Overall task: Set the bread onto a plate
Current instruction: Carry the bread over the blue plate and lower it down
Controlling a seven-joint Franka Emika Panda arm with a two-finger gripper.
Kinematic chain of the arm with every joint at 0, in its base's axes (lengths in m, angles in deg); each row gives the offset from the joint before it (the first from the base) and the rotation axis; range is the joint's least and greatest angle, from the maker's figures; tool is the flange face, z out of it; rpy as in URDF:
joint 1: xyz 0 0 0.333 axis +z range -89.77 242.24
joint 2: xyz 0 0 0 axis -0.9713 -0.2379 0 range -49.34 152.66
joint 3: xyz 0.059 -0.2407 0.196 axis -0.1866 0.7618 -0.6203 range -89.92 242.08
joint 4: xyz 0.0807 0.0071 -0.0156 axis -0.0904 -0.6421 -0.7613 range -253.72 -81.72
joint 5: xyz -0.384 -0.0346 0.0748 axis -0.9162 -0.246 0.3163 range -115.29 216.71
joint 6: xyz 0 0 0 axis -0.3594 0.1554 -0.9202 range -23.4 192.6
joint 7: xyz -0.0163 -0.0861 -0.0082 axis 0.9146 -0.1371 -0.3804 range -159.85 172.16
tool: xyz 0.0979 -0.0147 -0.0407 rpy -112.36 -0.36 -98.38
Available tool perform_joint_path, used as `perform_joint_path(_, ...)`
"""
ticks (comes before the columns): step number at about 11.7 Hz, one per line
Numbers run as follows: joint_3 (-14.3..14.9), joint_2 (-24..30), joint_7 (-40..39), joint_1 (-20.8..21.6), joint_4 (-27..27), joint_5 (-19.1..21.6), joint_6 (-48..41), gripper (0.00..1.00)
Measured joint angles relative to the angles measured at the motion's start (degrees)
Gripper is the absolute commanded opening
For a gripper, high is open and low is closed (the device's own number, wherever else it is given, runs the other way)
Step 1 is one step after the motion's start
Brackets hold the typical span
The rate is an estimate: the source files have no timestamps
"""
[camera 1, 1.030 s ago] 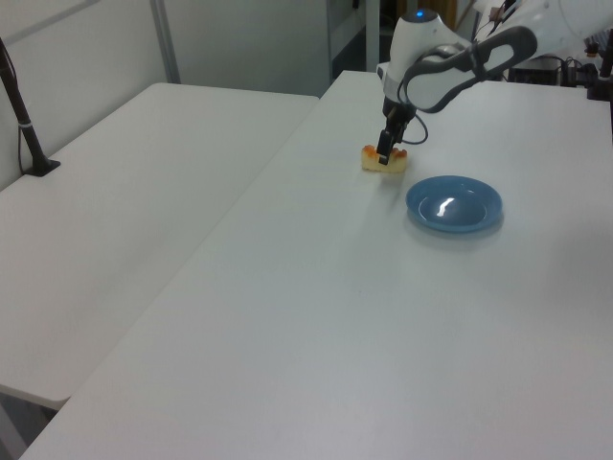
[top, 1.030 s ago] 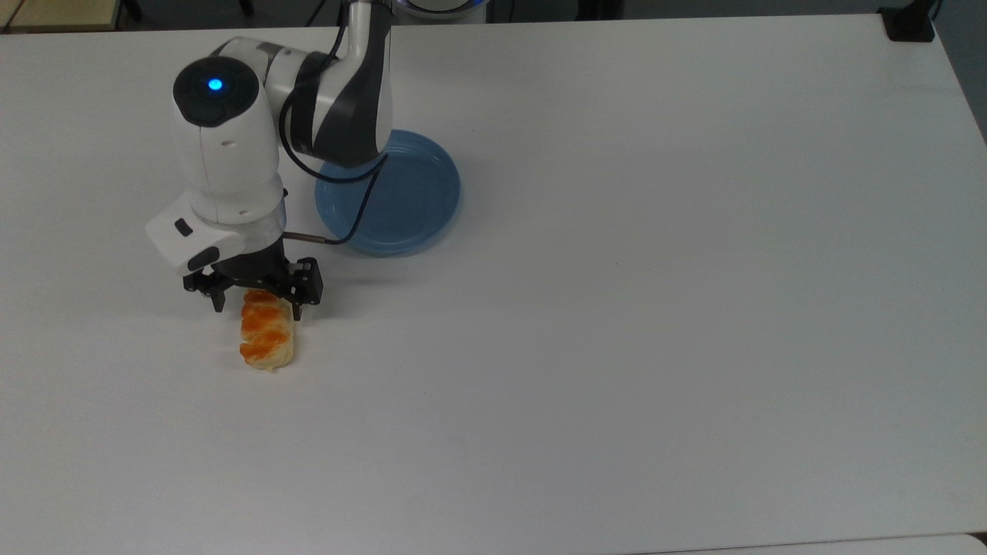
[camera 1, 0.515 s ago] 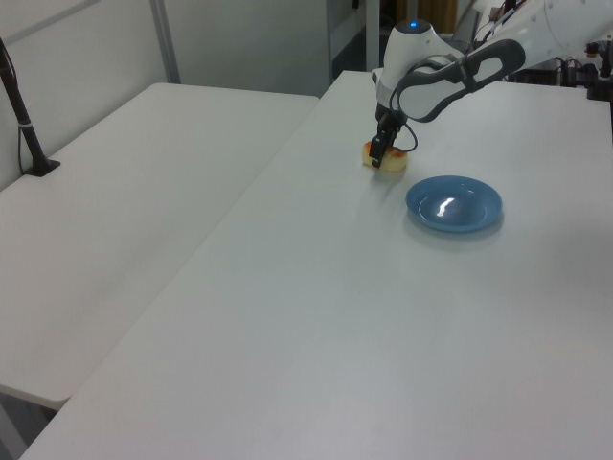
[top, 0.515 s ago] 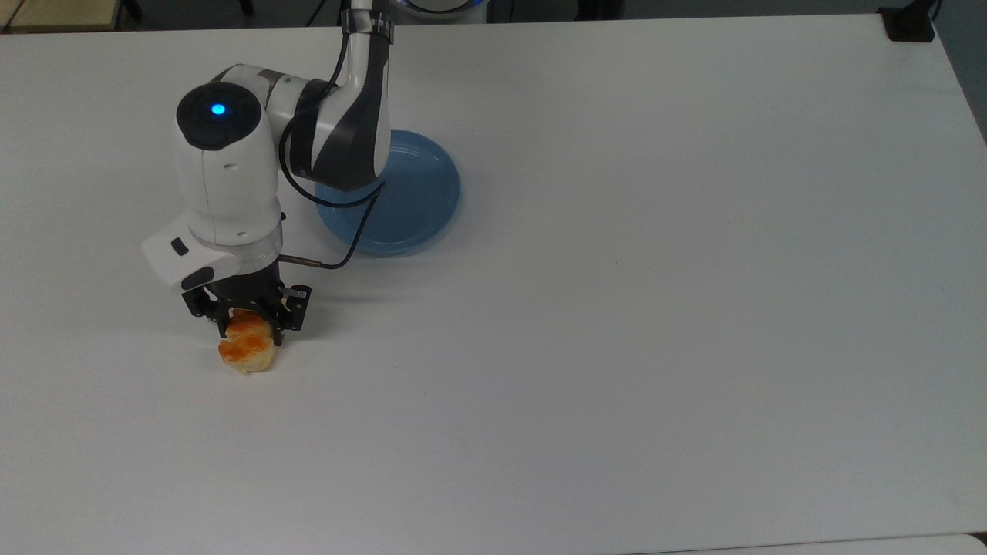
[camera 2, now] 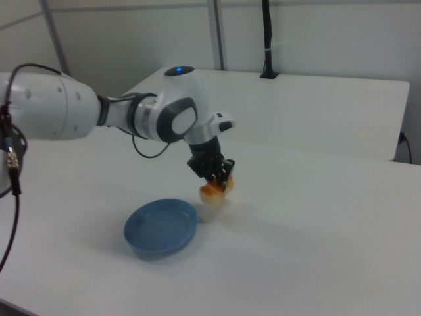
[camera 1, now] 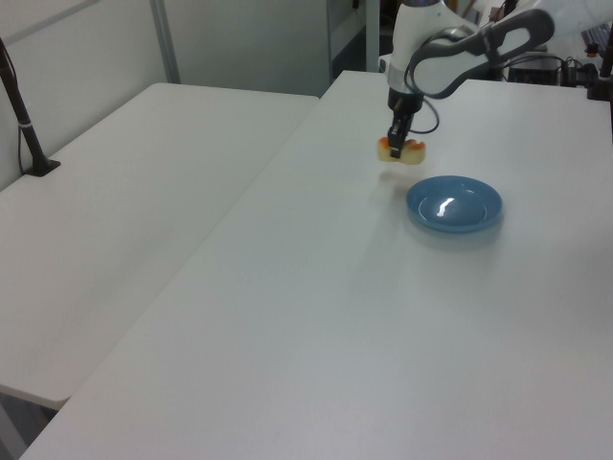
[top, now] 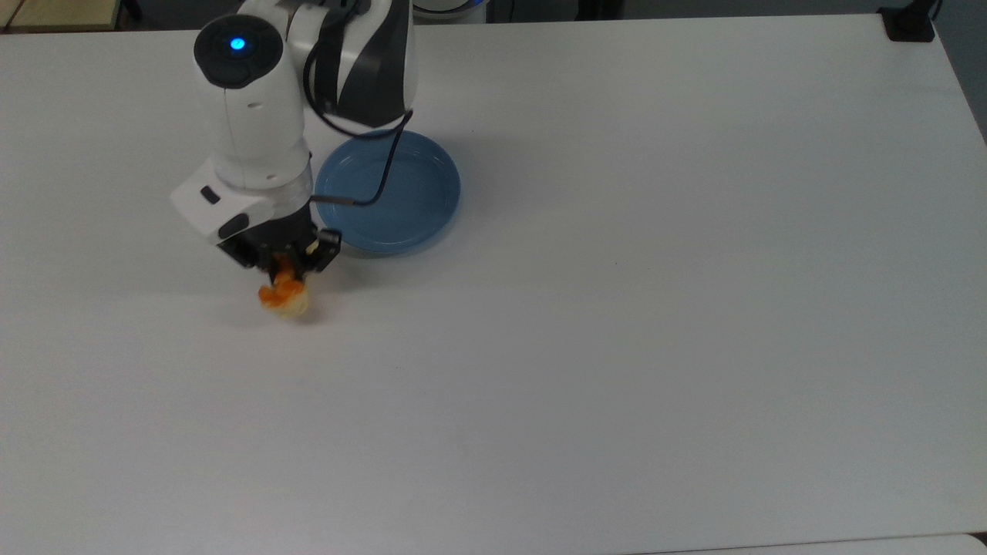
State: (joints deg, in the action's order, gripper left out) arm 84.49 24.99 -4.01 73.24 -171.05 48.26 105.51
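Note:
The pale-yellow bread (top: 284, 297) (camera 1: 400, 149) (camera 2: 212, 192) with orange-brown bumps hangs off the table, its shadow on the white surface beneath it. My gripper (top: 287, 266) (camera 1: 396, 145) (camera 2: 216, 182) is shut on its upper part, black fingers pointing down. The blue plate (top: 420, 193) (camera 1: 454, 203) (camera 2: 160, 227) lies flat and bare on the table, just right of the gripper in the top view, its near rim a short gap from the bread. In the right view the bread hangs just right of the plate's far edge.
The white table (top: 617, 308) stretches wide to the top view's right and front. A second white table (camera 1: 115, 220) adjoins at the left view's left, with a black post (camera 1: 24, 125) on it. A black cable (top: 382, 181) loops from the arm over the plate.
The gripper closed on the bread, lifted it off the table and carried it toward the plate, to the top view's right and back.

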Motion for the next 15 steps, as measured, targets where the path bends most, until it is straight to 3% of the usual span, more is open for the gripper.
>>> perform_joint_path(2,-0.1,5.8,-3.2,1.9,-3.2,0.0,-7.7,0.25)
perform_joint_path(4,-0.2,10.8,-4.2,4.0,-8.4,0.0,-9.7,0.26)
perform_joint_path(7,-0.2,12.9,-4.3,7.9,-15.9,0.0,-9.7,0.34)
perform_joint_path(8,-0.3,12.8,-4.3,8.7,-17.0,0.0,-9.7,0.51)
perform_joint_path(9,-0.2,12.7,-4.3,9.0,-17.4,0.0,-9.7,0.86)
perform_joint_path(10,-0.2,12.6,-4.3,9.1,-17.6,0.0,-9.7,1.0)
perform_joint_path(15,-0.1,12.4,-4.3,8.9,-17.7,0.0,-9.7,1.0)
